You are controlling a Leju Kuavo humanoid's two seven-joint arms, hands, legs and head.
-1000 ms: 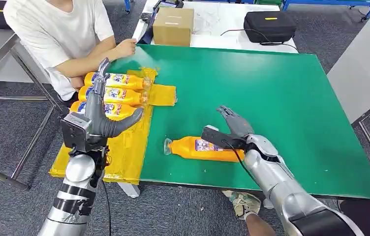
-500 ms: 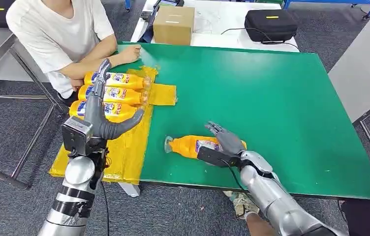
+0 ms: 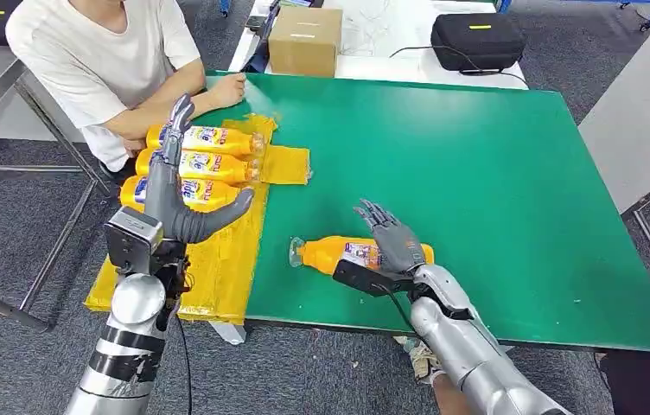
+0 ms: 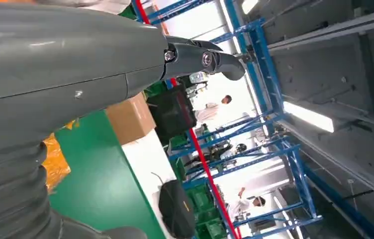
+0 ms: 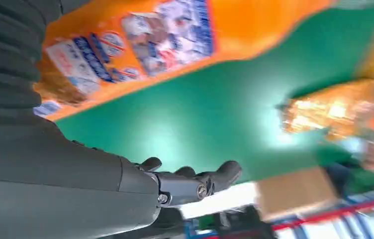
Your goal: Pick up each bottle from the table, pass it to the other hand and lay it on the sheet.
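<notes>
Green table (image 3: 477,156), orange-filled bottle (image 3: 330,255), open right hand (image 3: 395,246)

A person in a white t-shirt (image 3: 101,52) sits beyond the left hand (image 3: 179,203), forearm on the green tabletop (image 3: 477,164). Farther off stand a brown cardboard box (image 3: 305,41) and a black zipped case (image 3: 477,41).

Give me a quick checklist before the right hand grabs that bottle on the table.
1. Bottle lies flat on the green table, cap towards the sheet: ok.
2. Right hand is over the bottle, fingers apart, not gripping yet: ok.
3. Fingers are lined up to close round the bottle: cannot tell.
4. Left hand is empty and raised, ready for the pass: ok.
5. Sheet has bare space beside the three bottles already on it: ok.
6. Person's hand rests on the table near the sheet: not ok, watch it.
</notes>
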